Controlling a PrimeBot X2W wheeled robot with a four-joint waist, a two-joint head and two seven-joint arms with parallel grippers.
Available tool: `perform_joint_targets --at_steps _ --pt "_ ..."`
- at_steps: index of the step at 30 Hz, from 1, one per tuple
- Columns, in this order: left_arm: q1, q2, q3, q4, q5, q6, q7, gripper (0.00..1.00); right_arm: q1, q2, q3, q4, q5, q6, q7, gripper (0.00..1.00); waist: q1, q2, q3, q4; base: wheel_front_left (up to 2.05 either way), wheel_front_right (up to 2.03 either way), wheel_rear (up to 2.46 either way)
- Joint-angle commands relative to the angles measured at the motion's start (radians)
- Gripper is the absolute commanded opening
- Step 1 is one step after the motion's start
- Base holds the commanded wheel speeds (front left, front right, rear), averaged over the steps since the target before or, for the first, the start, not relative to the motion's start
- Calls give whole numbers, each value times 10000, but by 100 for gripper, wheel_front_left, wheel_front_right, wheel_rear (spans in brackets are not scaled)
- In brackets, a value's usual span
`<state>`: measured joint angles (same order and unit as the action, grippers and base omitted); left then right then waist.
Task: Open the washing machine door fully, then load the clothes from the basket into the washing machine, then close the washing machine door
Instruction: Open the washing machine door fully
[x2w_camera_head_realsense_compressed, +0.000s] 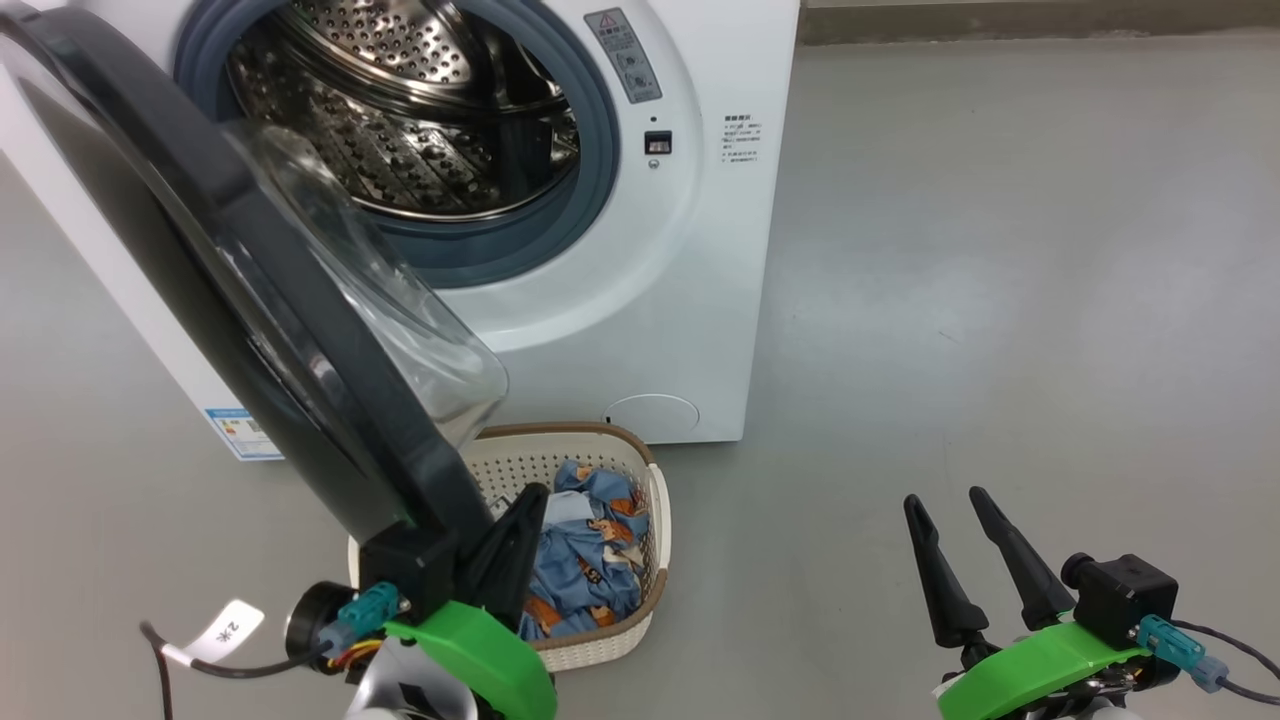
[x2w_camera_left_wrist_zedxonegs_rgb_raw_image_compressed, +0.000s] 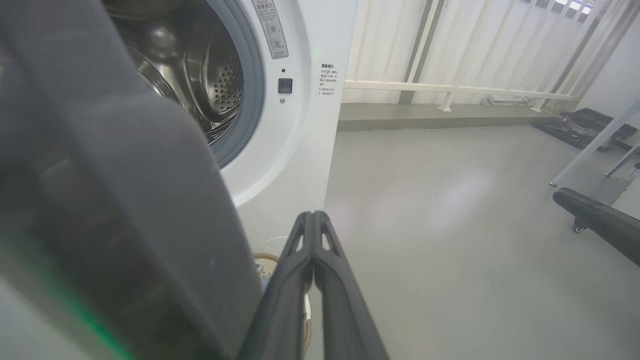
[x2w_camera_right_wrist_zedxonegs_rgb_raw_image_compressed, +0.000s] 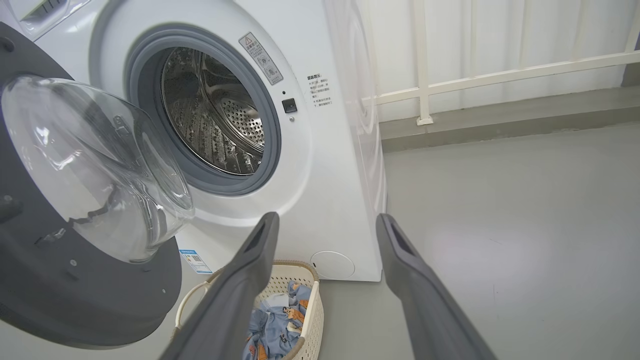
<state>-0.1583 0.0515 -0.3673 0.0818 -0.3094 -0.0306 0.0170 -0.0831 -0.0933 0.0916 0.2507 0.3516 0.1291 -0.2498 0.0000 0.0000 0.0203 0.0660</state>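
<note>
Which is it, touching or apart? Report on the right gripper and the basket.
Apart. The head view shows bare floor between the right gripper and the basket.

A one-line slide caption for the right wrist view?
Right claw open before the open washing machine door; clothes lie in the basket.

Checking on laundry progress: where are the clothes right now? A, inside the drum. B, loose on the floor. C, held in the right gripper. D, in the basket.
D: the clothes lie bundled in the basket in front of the washing machine, whose drum shows bare steel.
</note>
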Motion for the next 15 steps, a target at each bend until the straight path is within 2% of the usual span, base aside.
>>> perform_joint_targets --at_steps 1,15 --pt "-87 159 410 -231 -61 84 -123 0 -324 -9 283 -277 -104 16 -120 100 0 0 -29 39 0 0 0" --pt "113 278 520 -176 -213 294 -182 0 -284 -47 493 -267 4 16 -120 100 0 0 -169 424 0 0 0"
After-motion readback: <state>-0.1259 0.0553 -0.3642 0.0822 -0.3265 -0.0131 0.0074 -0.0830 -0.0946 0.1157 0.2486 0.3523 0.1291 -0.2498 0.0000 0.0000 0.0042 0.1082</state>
